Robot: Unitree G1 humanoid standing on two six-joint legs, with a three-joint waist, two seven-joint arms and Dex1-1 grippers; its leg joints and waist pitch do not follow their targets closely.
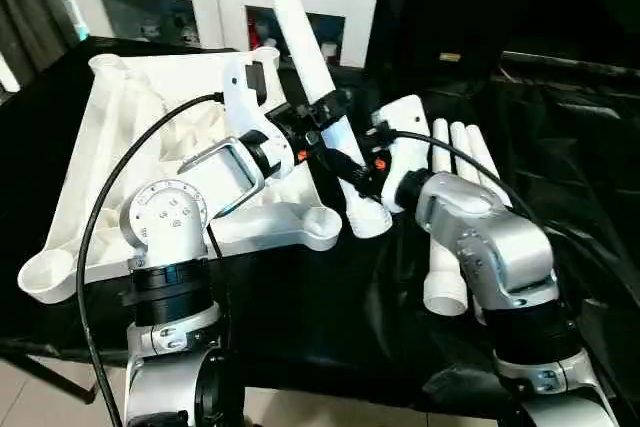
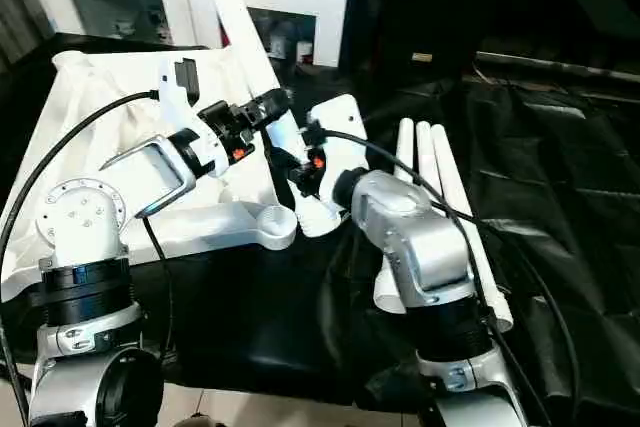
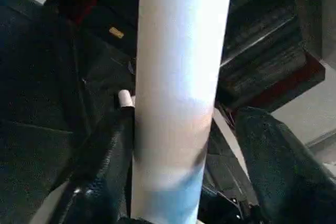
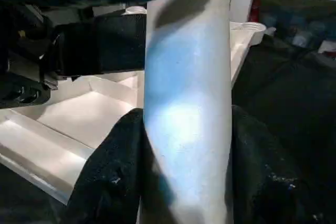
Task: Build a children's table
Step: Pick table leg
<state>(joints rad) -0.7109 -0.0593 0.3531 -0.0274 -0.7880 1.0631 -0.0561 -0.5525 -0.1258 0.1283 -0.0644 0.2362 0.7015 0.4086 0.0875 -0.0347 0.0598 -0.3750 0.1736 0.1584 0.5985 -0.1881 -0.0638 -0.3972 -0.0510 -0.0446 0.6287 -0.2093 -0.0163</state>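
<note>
Table top upside down on black cloth; one leg held in both grippers.

Table top [image 1: 150, 147] lies ribs-up at the left, corner sockets at its corners, the nearest socket [image 1: 322, 224] just beside the held leg's wide end. Left gripper [image 1: 318, 115] straddles the tilted leg [image 1: 305, 47], one finger [image 3: 105, 156] against it, the other standing off. Right gripper [image 1: 352, 179] is clamped on the same leg lower down, both fingers pressing. Three spare legs [image 1: 455, 207] lie side by side at the right.
</note>
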